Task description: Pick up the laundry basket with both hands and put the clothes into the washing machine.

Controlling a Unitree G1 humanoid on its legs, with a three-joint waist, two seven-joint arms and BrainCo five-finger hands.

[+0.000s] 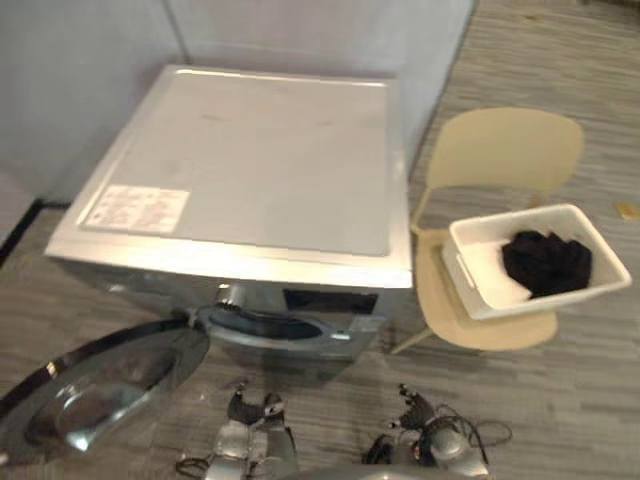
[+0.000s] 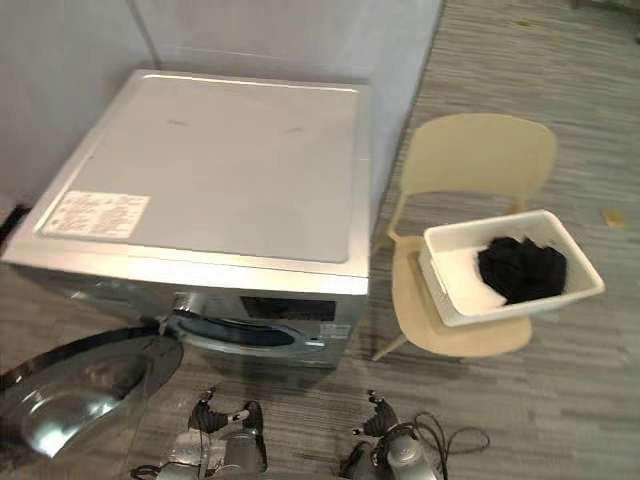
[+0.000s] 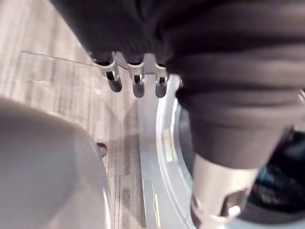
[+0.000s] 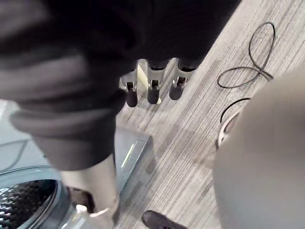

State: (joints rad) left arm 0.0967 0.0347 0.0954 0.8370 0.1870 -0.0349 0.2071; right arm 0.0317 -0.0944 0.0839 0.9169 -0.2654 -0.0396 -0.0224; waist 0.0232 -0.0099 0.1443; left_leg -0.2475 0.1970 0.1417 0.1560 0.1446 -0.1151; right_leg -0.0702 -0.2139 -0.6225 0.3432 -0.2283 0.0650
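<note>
Beige chair carries the laundry basket, long axis left-right.

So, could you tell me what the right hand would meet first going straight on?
Probably the plank floor: the right hand aims its relaxed fingers at bare planks beside the washing machine; depth is unclear.

White label stuck on washing machine top, near its front left corner: rows of small print, too fine to read. Dark display panel on machine front: no figures legible. Nothing readable anywhere.
</note>
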